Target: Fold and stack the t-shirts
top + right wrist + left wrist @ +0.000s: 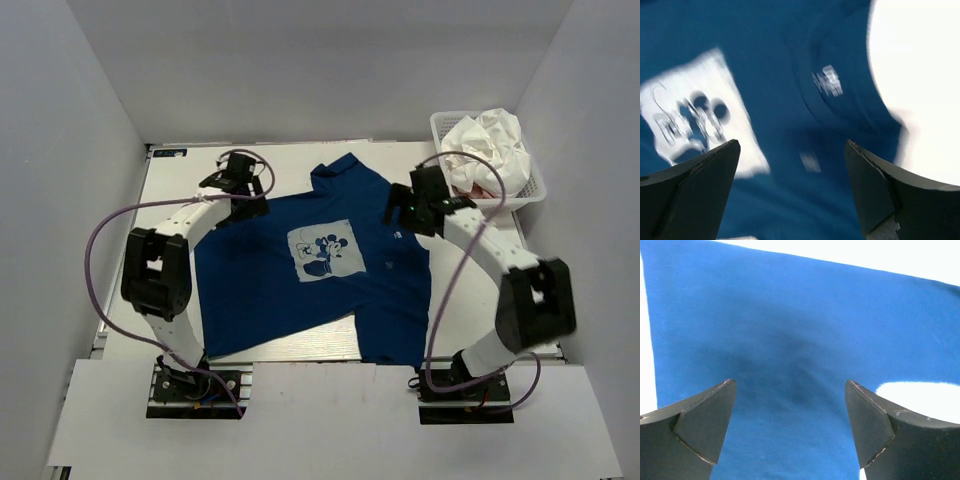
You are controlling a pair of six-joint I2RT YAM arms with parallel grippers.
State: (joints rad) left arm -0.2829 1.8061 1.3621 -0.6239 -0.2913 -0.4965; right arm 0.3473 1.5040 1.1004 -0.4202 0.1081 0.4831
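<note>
The navy blue t-shirt (300,280) lies spread on the table, print up, with its pale mouse print (322,252) in the middle. My left gripper (243,190) hovers open over the shirt's far left corner; the left wrist view shows plain blue cloth (790,330) between the open fingers. My right gripper (402,212) hovers open over the collar side at the right; the right wrist view shows the blurred print (690,115) and the neck label (827,80). The white t-shirt (495,140) and a bit of the pink t-shirt (472,186) are bunched in the basket.
The white mesh basket (535,185) stands at the far right corner of the table. White walls enclose the table on the left, back and right. Purple cables loop from both arms. Bare table (180,170) shows at the far left.
</note>
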